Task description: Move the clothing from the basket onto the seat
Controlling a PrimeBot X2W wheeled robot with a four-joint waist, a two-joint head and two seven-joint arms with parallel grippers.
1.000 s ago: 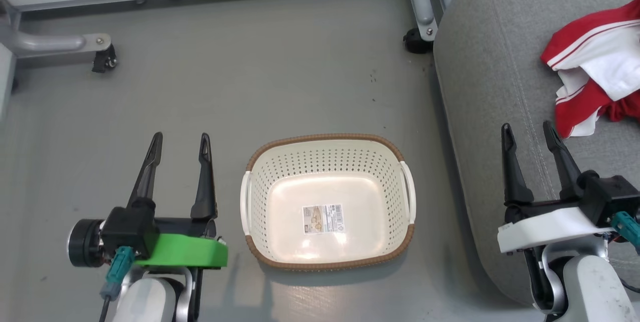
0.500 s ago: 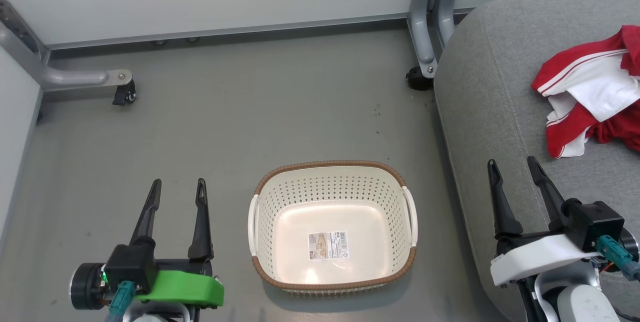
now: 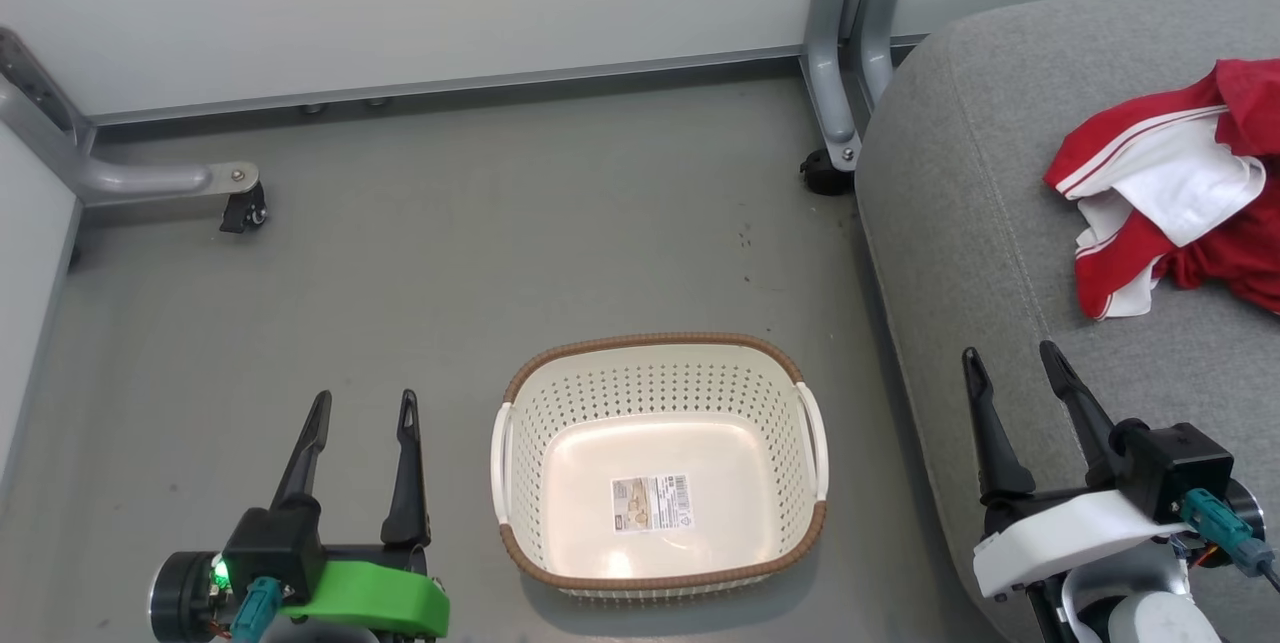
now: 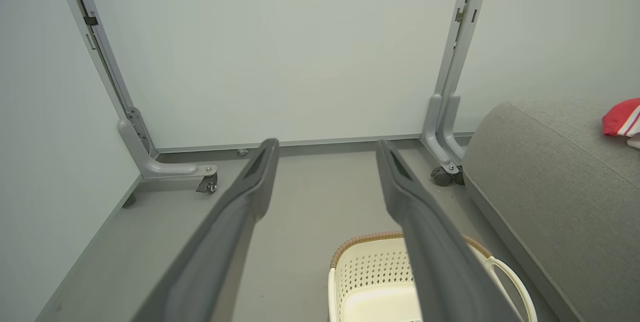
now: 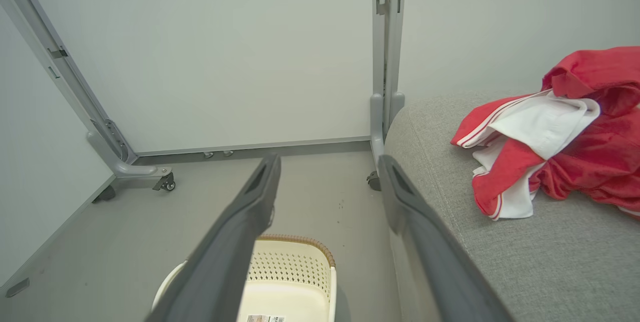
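Note:
The red clothing with white trim (image 3: 1170,193) lies crumpled on the grey seat (image 3: 1000,253) at the right; the right wrist view shows the clothing (image 5: 555,136) on the seat (image 5: 550,262) too. On the floor stands the cream basket (image 3: 655,378) with a brown rim, nothing inside but a label on its base. My left gripper (image 3: 365,405) is open to the left of the basket. Over the seat's near edge my right gripper (image 3: 1008,359) is open too, short of the clothing. Both hold nothing.
Grey metal frame legs on castors stand at the back left (image 3: 240,208) and beside the seat (image 3: 828,173), against pale wall panels. Bare grey floor (image 3: 500,253) stretches between the basket and the wall.
The head camera has tilted up, so the whole picture has shifted down and more wall shows. Both grippers sit lower in the view, still open. The clothing and basket stay put.

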